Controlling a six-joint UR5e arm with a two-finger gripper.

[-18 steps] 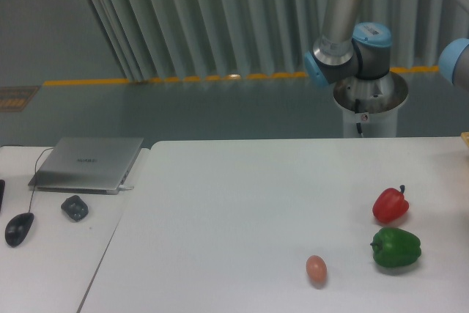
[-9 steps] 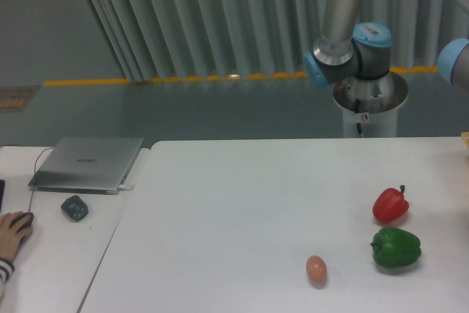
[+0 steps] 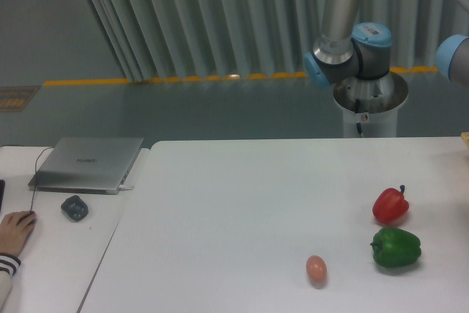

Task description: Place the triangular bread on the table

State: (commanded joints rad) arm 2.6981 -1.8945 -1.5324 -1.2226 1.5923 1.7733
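1. Though faintly marked on its lid, laptop (image 3: 88, 162) logo proving too small for reading.
2. Not finding the gripper anywhere; arm (image 3: 344, 27) running off the top edge.
3. Seeing no triangular bread on the table (image 3: 242, 218); only a tan sliver (image 3: 464, 137) showing, cut off at right edge.
4. Lying well apart from the red pepper (image 3: 390, 204) and green pepper (image 3: 396, 247): egg (image 3: 316, 268).

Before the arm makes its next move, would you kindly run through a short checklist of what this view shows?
1. Triangular bread in view: not ok, it appears nowhere in the frame.
2. Gripper in view: not ok; only the arm's joints near its base show, so its state is unknown.
3. Free space on the table: ok, a wide bare stretch left of the egg.
4. Red pepper and green pepper: ok, resting near the right edge.
5. Person's hand on the mouse, side desk: ok, off the table.
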